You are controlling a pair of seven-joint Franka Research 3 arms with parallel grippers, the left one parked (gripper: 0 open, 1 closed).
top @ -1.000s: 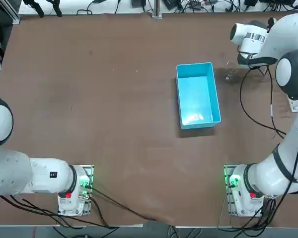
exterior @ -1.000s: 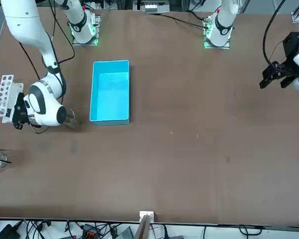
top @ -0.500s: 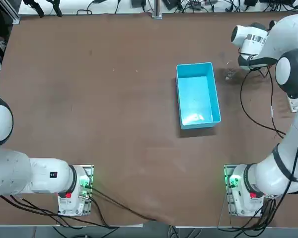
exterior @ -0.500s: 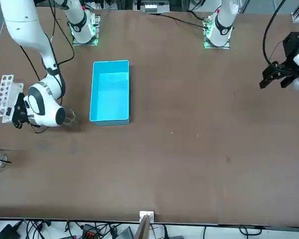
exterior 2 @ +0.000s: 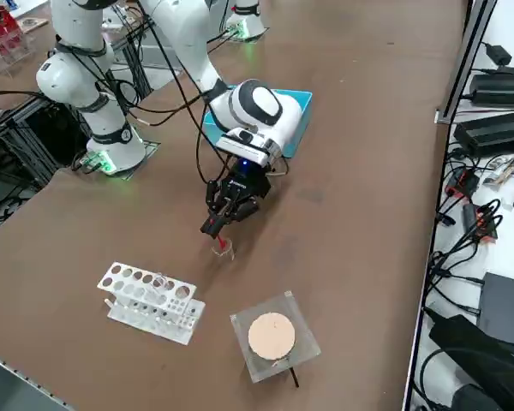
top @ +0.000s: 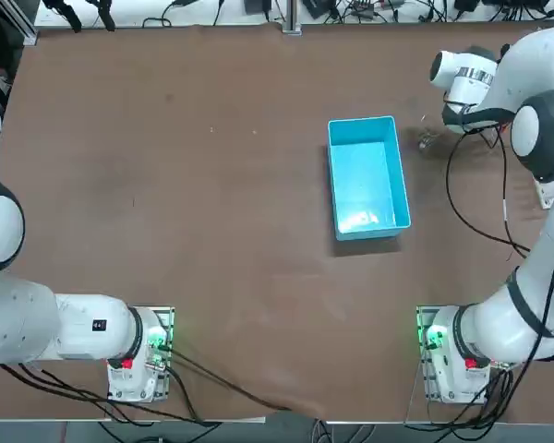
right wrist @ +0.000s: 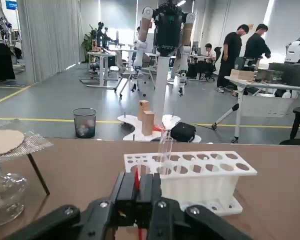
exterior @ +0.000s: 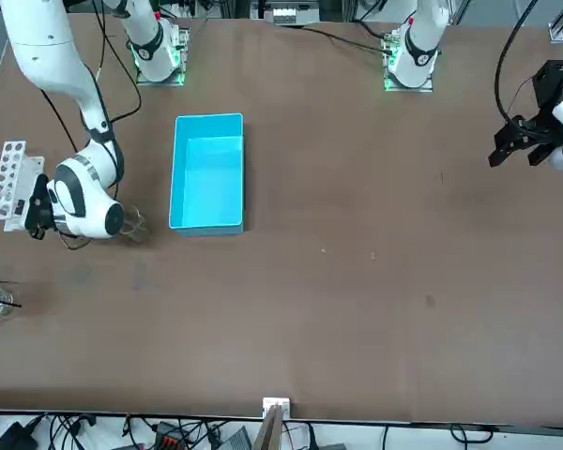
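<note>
- Tool [right wrist: 138, 187] first: its two fingers stand together, pinched on a thin red-ended tube [right wrist: 137, 181], with no gap showing on either side of it in the wrist view.
- From the right side view, the tool [exterior 2: 218, 224] hangs well above the table [top: 212, 185] and points nearly level. The red-ended tube [exterior 2: 222, 248] sits right at its tip; I cannot tell whether it touches the surface.
- I judge the step in hand to be a grip on this tube well above the tabletop. Any move from here calls for a slow, straight path, since the piece looks thin and glassy and the hold is only at the fingertips.
- From overhead a separate clear thing shows as a small speck just beside the white wrist, on the far right part of the table.
- Next out is a white rack [right wrist: 190, 172] full of round holes, with one clear glass tube [right wrist: 164, 145] standing upright in it. The rack [exterior 2: 150, 301] lies near the tool but apart from it.
- Beside the rack stands a mesh stand [exterior 2: 271, 336] with a round tan pad on top and a glass flask [right wrist: 2, 192] under it.
- On the tool's other side sits an open blue bin [top: 365, 175]; nothing shows inside it.
- Beyond the table edge is an open hall, where people [right wrist: 235, 47] stand well away.
</note>
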